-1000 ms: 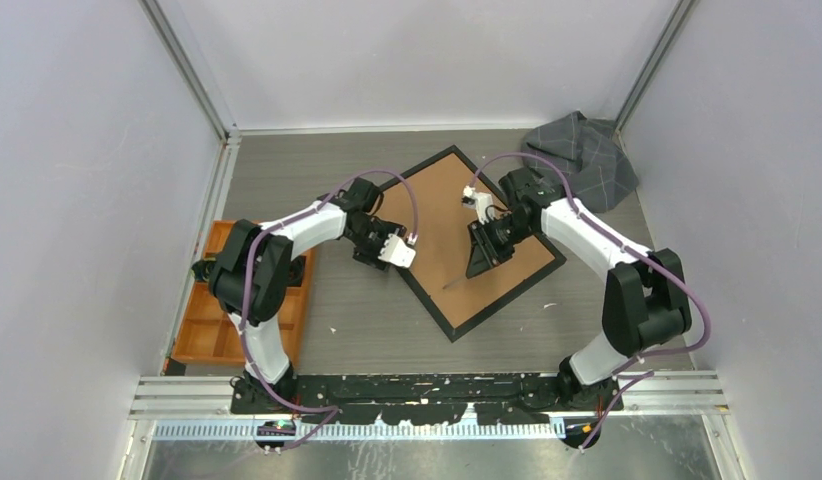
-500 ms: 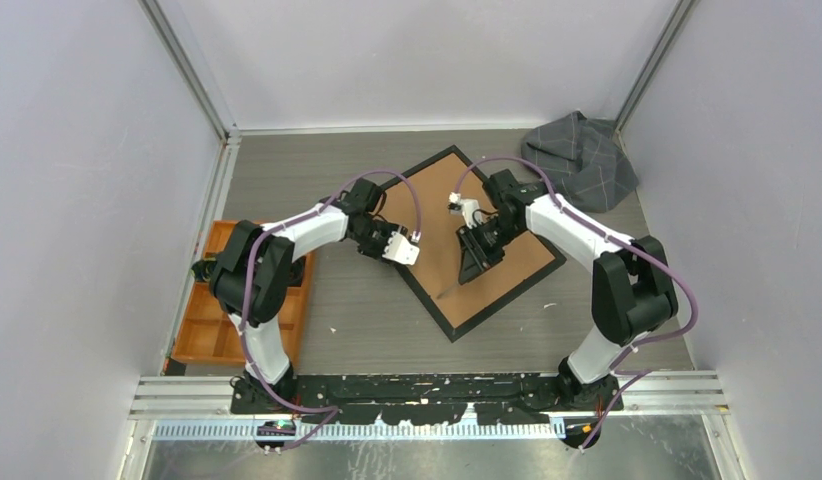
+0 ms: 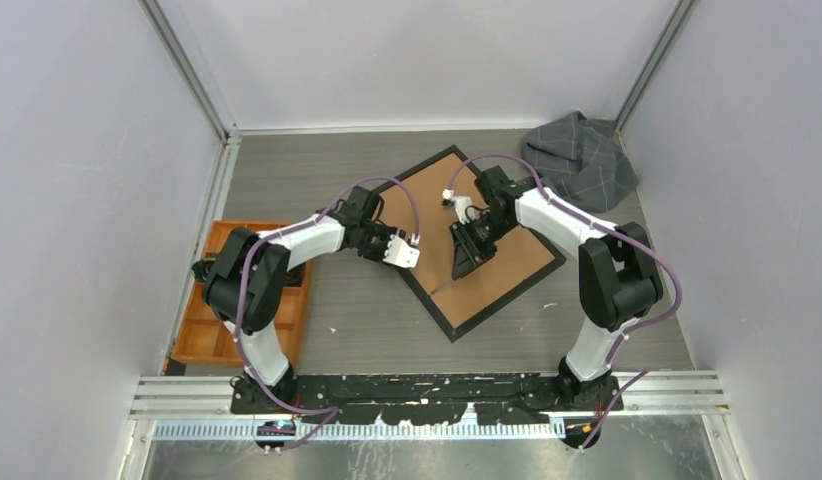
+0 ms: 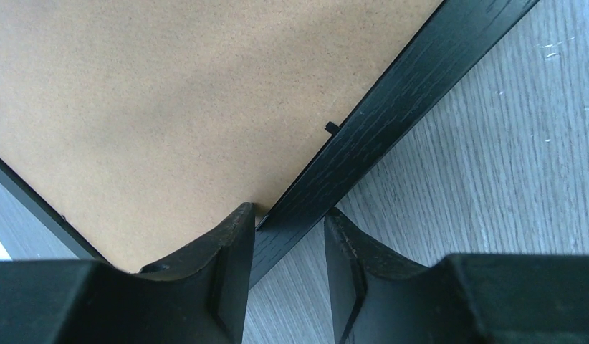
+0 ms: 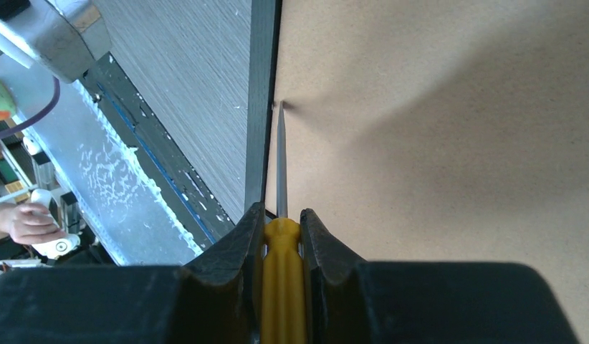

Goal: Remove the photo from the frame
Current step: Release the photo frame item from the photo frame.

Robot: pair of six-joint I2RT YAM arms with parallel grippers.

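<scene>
The frame (image 3: 507,300) lies face down and turned like a diamond, its brown backing board (image 3: 507,250) up. The photo is hidden under the board. My left gripper (image 3: 405,262) sits at the frame's left side. In the left wrist view its fingertips (image 4: 290,209) pinch the black border (image 4: 392,100), one tip over the board and one on the table side. My right gripper (image 3: 467,252) is shut on a yellow-handled screwdriver (image 5: 282,272). The thin shaft (image 3: 443,284) points down-left, and its tip rests on the board right beside the border (image 5: 263,86).
An orange compartment tray (image 3: 202,330) stands at the left by the left arm's base. A crumpled grey cloth (image 3: 582,155) lies at the back right corner. The right wrist view shows a person's hand (image 5: 23,222) beyond the table's near rail.
My right arm has carried the screwdriver a little leftward to the frame's left border. My left gripper's jaws have narrowed around that border.
</scene>
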